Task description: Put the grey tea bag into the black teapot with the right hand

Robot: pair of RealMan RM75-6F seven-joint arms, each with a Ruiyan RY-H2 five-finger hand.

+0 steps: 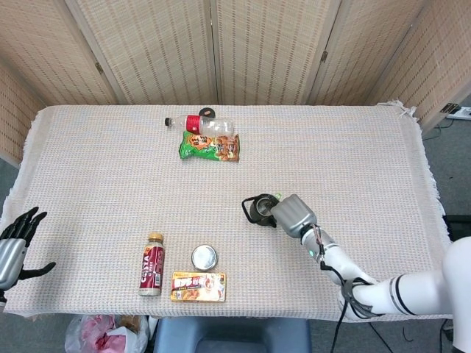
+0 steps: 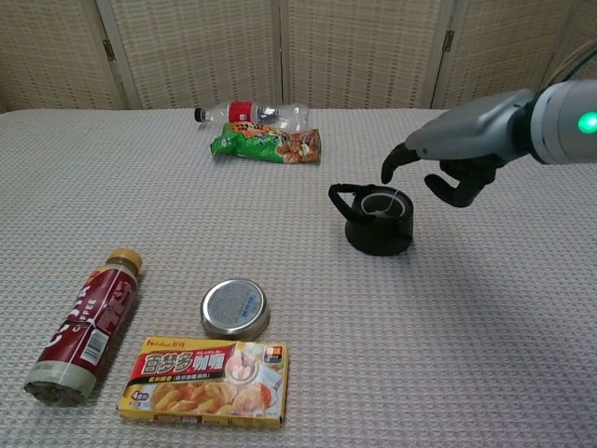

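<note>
The black teapot [image 2: 378, 227] stands right of the table's middle, also seen in the head view as the teapot [image 1: 259, 209]. The grey tea bag [image 2: 379, 204] lies inside its open top, its thin string over the rim. My right hand [image 2: 450, 170] hovers just above and to the right of the pot, fingers apart and bent, holding nothing; the head view shows this hand [image 1: 294, 215] partly covering the pot. My left hand [image 1: 15, 246] hangs off the table's near left edge with its fingers spread.
A plastic bottle [image 2: 252, 114] and a green snack bag [image 2: 266, 145] lie at the far middle. A brown drink bottle [image 2: 89, 327], a round tin [image 2: 234, 308] and a yellow curry box [image 2: 205, 369] sit near the front left.
</note>
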